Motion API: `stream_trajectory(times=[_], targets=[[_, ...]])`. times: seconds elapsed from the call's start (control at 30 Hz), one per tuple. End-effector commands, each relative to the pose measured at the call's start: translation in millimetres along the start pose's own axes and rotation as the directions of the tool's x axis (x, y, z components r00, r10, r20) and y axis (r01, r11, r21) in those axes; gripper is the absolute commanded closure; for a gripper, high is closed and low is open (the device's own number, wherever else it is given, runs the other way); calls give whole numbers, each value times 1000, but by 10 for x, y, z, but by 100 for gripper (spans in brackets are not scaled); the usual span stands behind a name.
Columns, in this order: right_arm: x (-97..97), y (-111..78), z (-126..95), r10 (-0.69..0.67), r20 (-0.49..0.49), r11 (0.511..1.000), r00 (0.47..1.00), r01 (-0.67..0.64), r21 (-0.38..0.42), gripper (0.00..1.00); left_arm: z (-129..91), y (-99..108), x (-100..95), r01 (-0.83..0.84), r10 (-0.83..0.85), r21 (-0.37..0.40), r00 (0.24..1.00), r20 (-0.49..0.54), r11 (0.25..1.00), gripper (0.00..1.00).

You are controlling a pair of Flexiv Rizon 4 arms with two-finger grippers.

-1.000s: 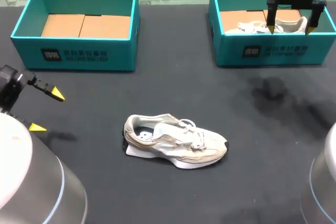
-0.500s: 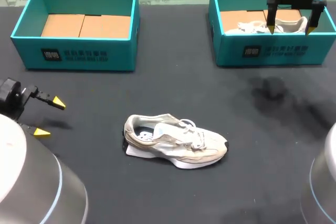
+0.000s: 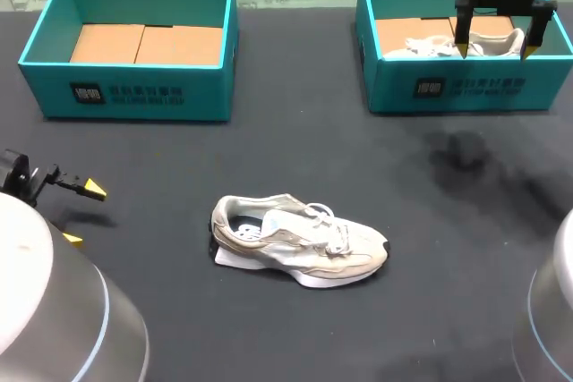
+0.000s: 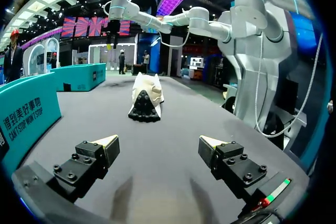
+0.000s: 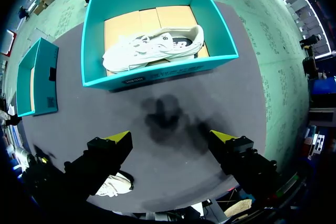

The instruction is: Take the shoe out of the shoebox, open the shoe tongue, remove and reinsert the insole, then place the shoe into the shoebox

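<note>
A pale beige sneaker (image 3: 300, 241) stands on its sole in the middle of the dark table, toe to the right. A flat white edge shows under its heel. My left gripper (image 3: 82, 214) hangs open at the table's left edge, well short of the sneaker. In the left wrist view the sneaker (image 4: 146, 98) lies some way ahead of the open, empty gripper (image 4: 159, 142). My right gripper (image 3: 495, 49) stands open above the right teal shoebox (image 3: 466, 87), which holds a second white shoe (image 5: 152, 45). The right gripper (image 5: 171, 137) holds nothing.
A second teal shoebox (image 3: 134, 96) stands at the back left, with only its cardboard floor showing. Its wall (image 4: 26, 114) is close beside my left gripper. Bare dark table lies between the boxes and all around the sneaker.
My left gripper has come down lower over the table's left edge, still open. The right arm and the sneaker have not moved.
</note>
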State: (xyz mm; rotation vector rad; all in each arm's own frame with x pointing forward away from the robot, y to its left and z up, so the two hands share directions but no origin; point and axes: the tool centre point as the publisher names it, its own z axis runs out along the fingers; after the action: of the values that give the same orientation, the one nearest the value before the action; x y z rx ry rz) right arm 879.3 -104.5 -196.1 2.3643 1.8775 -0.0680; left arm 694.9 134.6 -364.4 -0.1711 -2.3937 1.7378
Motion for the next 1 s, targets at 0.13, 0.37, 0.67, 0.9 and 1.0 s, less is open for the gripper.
stream_trajectory(times=[0.13,0.37,0.67,0.9,1.0], targets=[[0,-5,5,1,-1,1000,1000,-1,-1,0,145,126,22,11,-10,33,1000,-20,999,0],[0,-5,5,1,-1,1000,1000,-1,-1,0,147,238,-11,2,-5,74,999,45,997,0],[0,-5,5,1,-1,1000,1000,-1,-1,0,156,226,-60,-2,-4,70,996,84,998,0],[0,-5,5,1,-1,1000,1000,-1,-1,0,354,172,-128,-15,11,54,997,82,998,0],[0,-5,5,1,-1,1000,1000,-1,-1,0,457,149,-159,-19,15,50,996,83,999,0]])
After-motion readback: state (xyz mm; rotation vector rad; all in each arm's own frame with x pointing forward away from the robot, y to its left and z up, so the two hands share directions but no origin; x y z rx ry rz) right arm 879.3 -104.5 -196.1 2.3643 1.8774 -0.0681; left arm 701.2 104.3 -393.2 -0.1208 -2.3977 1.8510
